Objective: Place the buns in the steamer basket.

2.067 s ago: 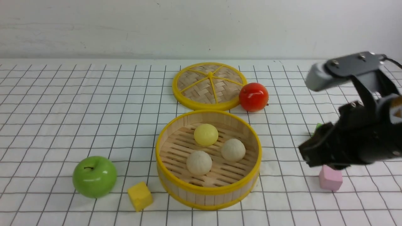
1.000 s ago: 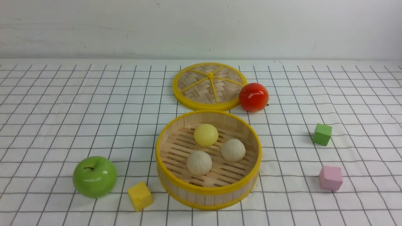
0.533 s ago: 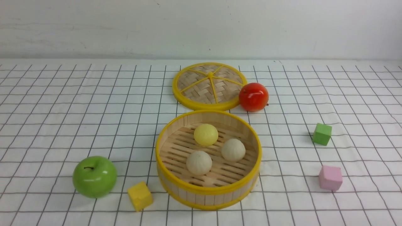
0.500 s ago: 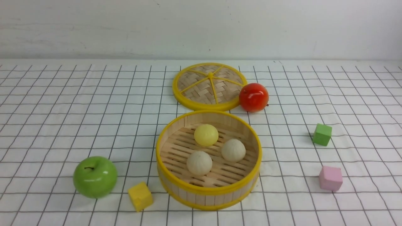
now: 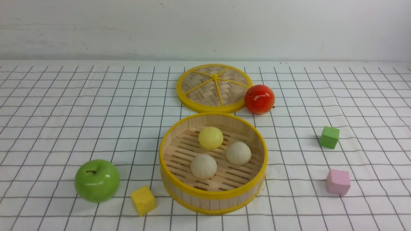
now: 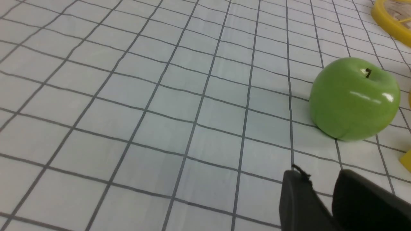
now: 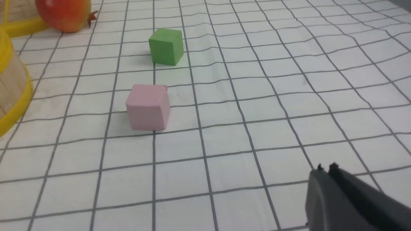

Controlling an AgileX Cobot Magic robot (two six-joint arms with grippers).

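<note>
The steamer basket [image 5: 212, 194] stands at the middle of the table. All three buns lie on its slatted floor: a pale yellow one [image 5: 210, 137] at the back, a cream one [image 5: 238, 153] to the right and another cream one [image 5: 203, 166] in front. Neither arm shows in the front view. In the left wrist view my left gripper [image 6: 321, 175] is open and empty, low over the cloth near the green apple [image 6: 353, 98]. My right gripper [image 7: 326, 170] is shut on nothing, with a piece of the basket's wall [image 7: 13, 89] at that view's edge.
The woven lid [image 5: 214, 87] lies flat behind the basket, with a red pomegranate [image 5: 259, 98] touching its right side. A green apple [image 5: 96, 180] and yellow cube [image 5: 143, 200] sit front left. A green cube [image 5: 329, 137] and pink cube [image 5: 337, 182] sit to the right.
About two seconds ago the right arm hung over the pink and green cubes; it has since left the front view. Nothing has moved in the last second.
</note>
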